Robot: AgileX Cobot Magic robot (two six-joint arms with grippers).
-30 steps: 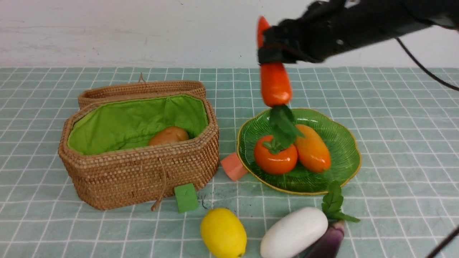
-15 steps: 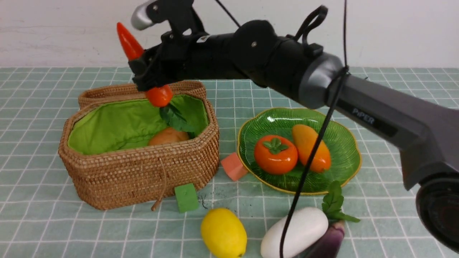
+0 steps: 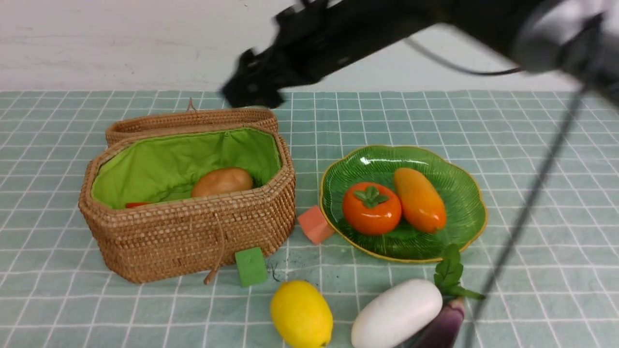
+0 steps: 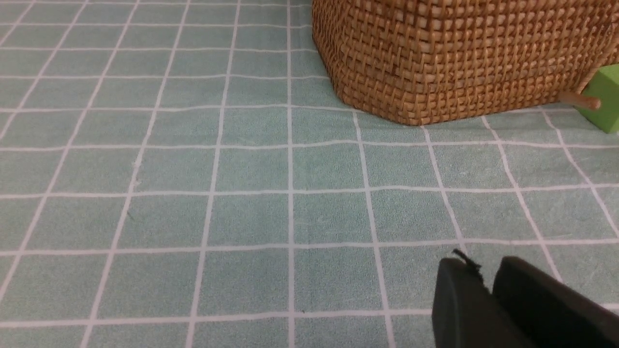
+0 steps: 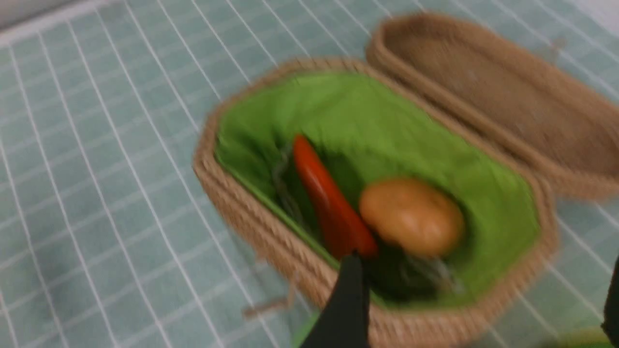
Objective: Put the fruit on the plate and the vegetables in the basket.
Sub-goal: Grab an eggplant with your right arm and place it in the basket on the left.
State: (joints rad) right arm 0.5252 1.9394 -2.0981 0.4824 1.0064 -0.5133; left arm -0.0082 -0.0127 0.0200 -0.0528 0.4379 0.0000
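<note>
the right fingers (image 5: 346, 299) stand wide apart and empty. a moment ago they were clamped round the red vegetable (image 5: 329, 203) above the basket (image 3: 193, 237). now that piece lies inside on the green lining, just beside the potato (image 3: 222, 181). the right wrist view is blurred, so i cannot tell whether the two touch, though they look close. from the front only a red sliver shows over the near rim. the right arm (image 3: 362, 29), smeared with motion, is pulling away to the right, high above the basket.

the left fingers (image 4: 464, 309) are drawn nearly together on nothing, low over the counter (image 4: 193, 193) near a corner of the basket.

so the drop is done, and two vegetables are in the basket. the persimmon (image 3: 371, 209) and mango (image 3: 420, 199) sit side by side on the plate (image 3: 476, 193). left on the counter at the front are the lemon (image 3: 301, 313), the white oval (image 3: 396, 314) near it, and the eggplant (image 3: 442, 326) tucked against the oval. the lemon belongs on the plate and the other two in the basket. the oval and eggplant lie so close that taking one will likely nudge the other.
</note>
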